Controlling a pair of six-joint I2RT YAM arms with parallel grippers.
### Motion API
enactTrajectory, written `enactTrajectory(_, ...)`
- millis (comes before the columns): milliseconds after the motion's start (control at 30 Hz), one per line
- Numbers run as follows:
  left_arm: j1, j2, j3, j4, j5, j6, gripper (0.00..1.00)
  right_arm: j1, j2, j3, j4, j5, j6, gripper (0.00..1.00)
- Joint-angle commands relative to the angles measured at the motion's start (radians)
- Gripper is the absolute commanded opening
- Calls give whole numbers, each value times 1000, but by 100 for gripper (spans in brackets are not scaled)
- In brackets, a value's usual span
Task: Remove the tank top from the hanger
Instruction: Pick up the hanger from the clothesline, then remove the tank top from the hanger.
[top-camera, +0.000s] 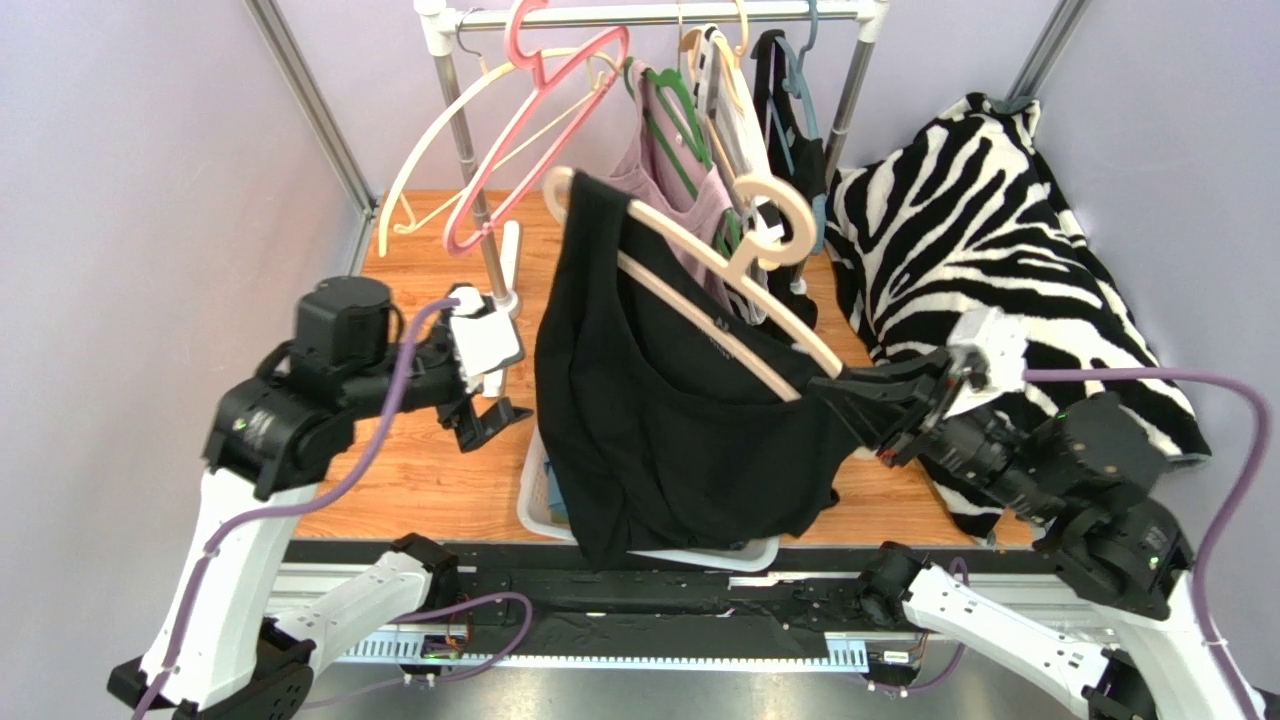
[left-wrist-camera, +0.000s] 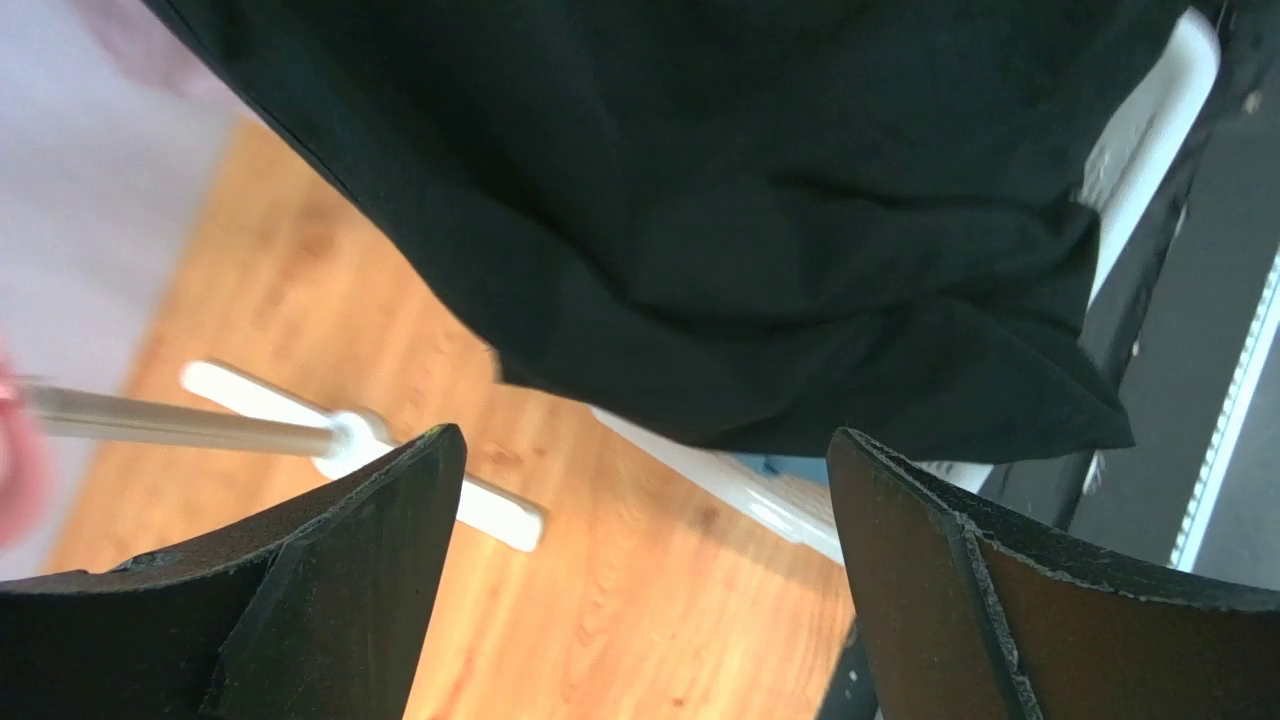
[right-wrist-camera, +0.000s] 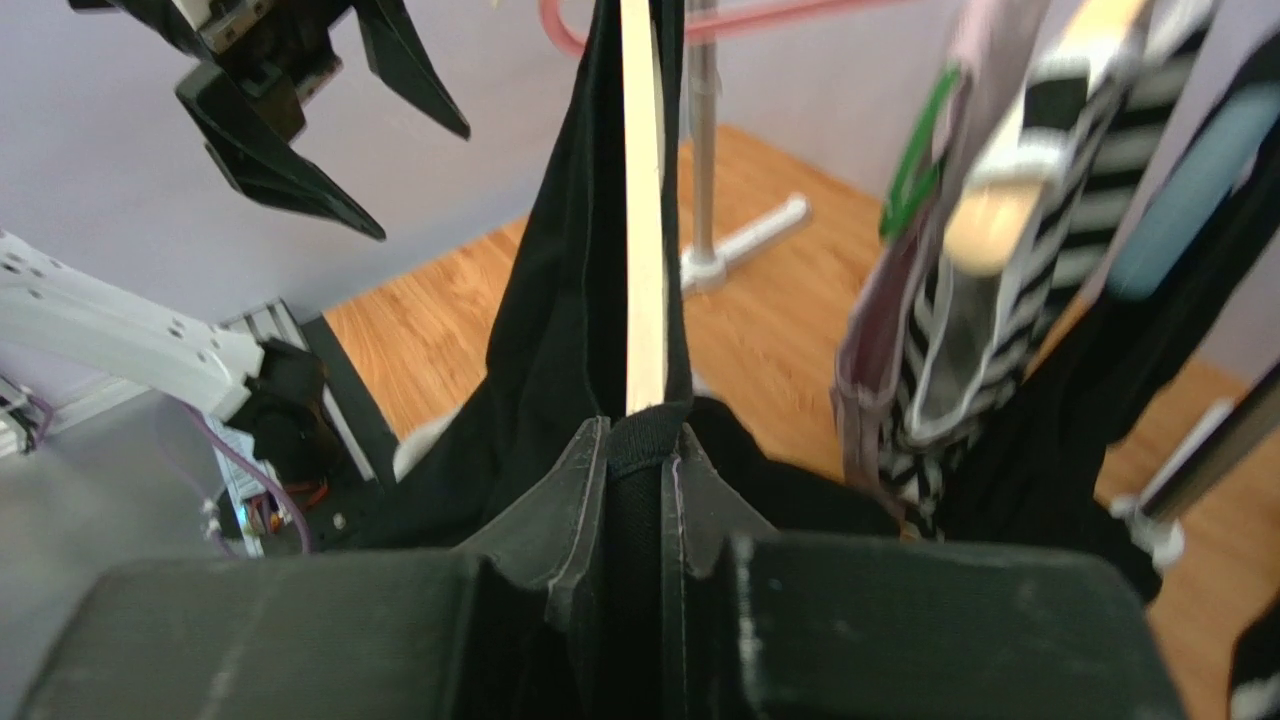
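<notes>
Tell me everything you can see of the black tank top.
The tank top is plain black, soft matte cloth with a small print visible near the neckline. It hangs clear of the rack on a pale wooden hanger tilted high left, low right. One shoulder loops over the raised end; the body sags in folds. The right hand is shut on the hanger's low end, cloth pinched in. The hem hangs over a white basket; contact unclear. The left hand is open beside it, apart.
</notes>
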Motion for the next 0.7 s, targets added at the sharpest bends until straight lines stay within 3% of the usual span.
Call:
enactTrajectory(0,3,-1,-118,82,-16,53,99,4,-84,-133,16,97,89,0)
enactTrajectory(133,3,-2,-224,130,-35,62,99,6,-101,-286,-27,16,167,0)
enactTrajectory(467,-3,62,-281,178,-9,45,99,4,-18,-394,-142,-184,217,0)
enactTrajectory(667,-18,119,-313,231,-36,48,99,6,165,-391,-158,-260,212,0)
